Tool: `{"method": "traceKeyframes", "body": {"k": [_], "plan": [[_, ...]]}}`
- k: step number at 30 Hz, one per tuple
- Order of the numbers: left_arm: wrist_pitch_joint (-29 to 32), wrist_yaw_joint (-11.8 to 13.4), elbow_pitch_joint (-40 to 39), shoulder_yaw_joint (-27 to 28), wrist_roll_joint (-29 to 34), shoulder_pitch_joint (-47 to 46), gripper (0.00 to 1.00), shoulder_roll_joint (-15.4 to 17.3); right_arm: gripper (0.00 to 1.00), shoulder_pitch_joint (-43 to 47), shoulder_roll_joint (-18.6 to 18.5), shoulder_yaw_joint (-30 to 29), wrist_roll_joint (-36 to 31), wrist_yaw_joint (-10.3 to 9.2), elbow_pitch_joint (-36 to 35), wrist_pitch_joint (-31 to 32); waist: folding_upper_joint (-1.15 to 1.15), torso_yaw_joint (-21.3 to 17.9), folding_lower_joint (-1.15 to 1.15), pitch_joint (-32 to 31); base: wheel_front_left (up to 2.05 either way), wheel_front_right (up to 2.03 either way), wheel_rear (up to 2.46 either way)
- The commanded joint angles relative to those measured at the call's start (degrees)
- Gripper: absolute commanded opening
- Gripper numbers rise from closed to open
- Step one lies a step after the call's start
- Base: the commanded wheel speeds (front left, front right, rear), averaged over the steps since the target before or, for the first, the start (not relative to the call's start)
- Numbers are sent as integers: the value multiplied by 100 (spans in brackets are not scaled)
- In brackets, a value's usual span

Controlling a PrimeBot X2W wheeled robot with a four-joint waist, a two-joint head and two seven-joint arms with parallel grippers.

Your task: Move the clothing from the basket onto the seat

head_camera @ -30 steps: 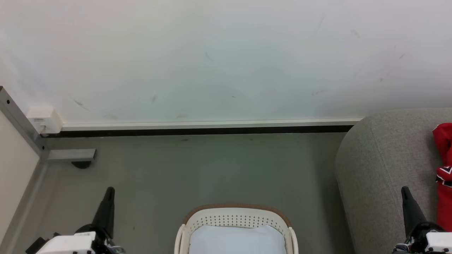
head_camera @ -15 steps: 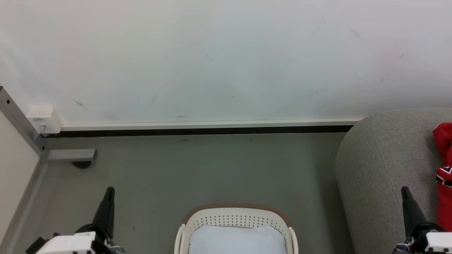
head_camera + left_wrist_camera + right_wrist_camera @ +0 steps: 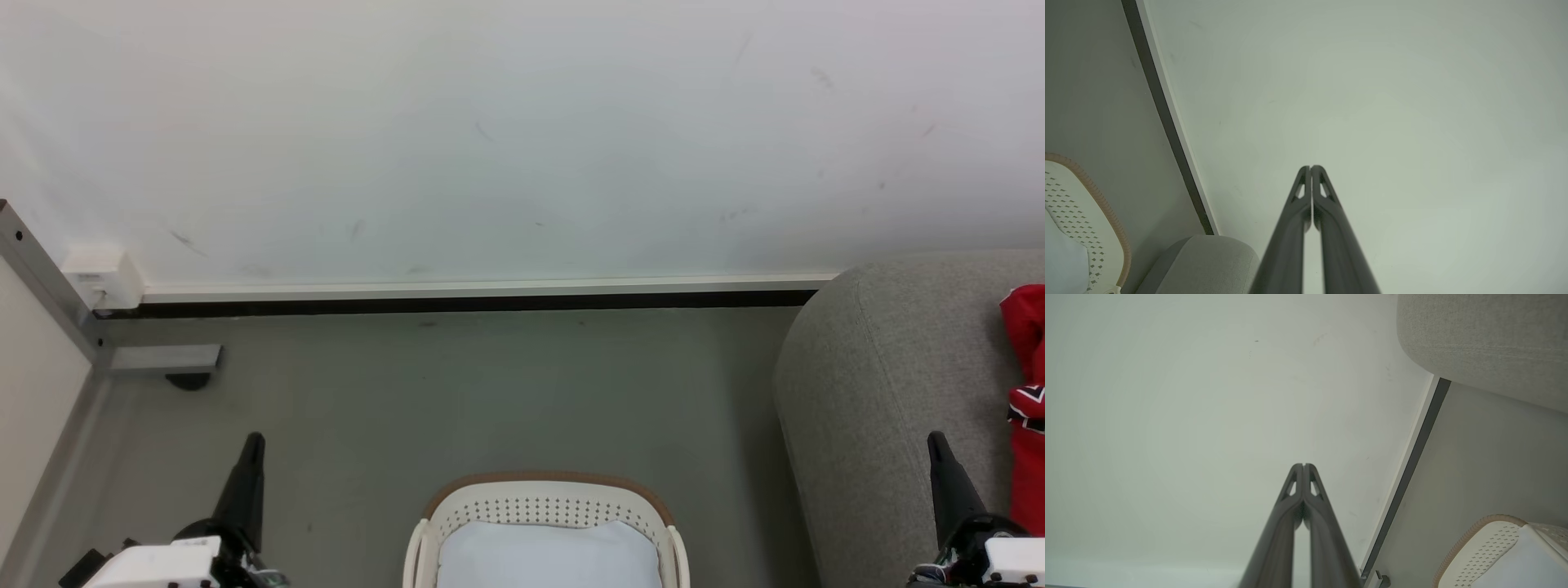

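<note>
Open floor (image 3: 490, 392) between basket (image 3: 547, 498) and seat (image 3: 882, 367)!
Left fingers (image 3: 249, 474) and right fingers (image 3: 947, 482) were pressed shut, empty, flanking the basket rim; red clothing (image 3: 1027, 392) lay on the seat.

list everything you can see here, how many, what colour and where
basket: one, cream with a brown rim, on the floor at bottom centre
pale fabric: one, bluish white, inside the basket
seat: one, grey, right side
clothing: count unclear, red with a navy-white-red patch, on the seat at the right edge
wall: one, white, at the back
skirting: one, white over a dark strip, foot of the wall
floor: one, grey
wall box: one, white, low on the wall, left
metal frame: one, grey, left edge
left jaws: one pair, dark fingers, lower left, shut, empty
right jaws: one pair, dark fingers, lower right, shut, empty
</note>
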Motion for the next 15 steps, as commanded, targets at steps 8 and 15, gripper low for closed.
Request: {"method": "traceKeyframes", "body": {"k": [8,15], "plan": [[17,-26,-15,22,-17,55,0,7,0,-18,-4,-20,11,-12,-18,21,0,0,0,0,0,0,0],[20,-26,-15,24,-15,55,0,5,0,-18,-4,-19,11,-12,-19,21,0,0,0,0,0,0,0]]}}
